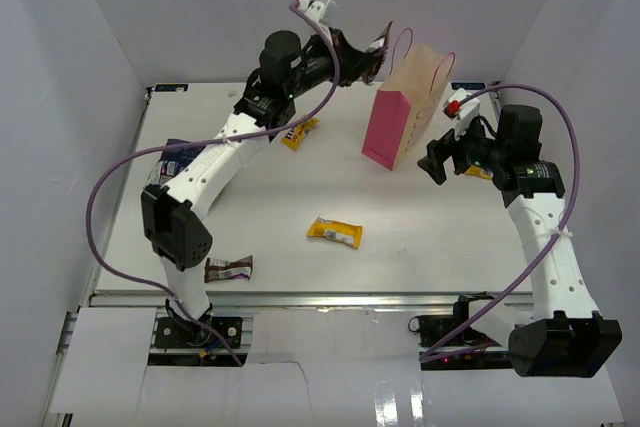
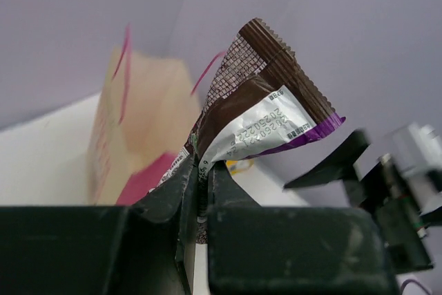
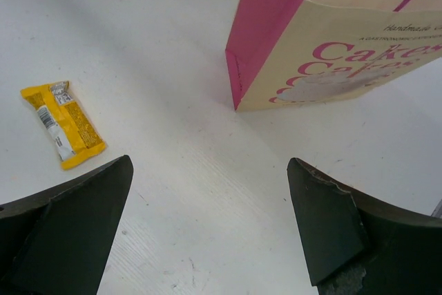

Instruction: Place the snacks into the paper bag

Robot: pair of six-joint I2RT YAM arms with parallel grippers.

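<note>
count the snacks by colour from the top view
yellow packet: 3 (one partly behind the right arm)
brown bar: 2 (one in the left gripper)
blue-purple bag: 1
total: 6

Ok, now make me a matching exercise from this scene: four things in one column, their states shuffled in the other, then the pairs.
Things
1. paper bag
2. brown bar by the bag handles
3. mid-table yellow packet
4. right gripper

States
A. pinched in the left gripper, up in the air
B. open, holding nothing
C. lying flat on the table
D. standing upright

Pairs: 1-D, 2-A, 3-C, 4-B
</note>
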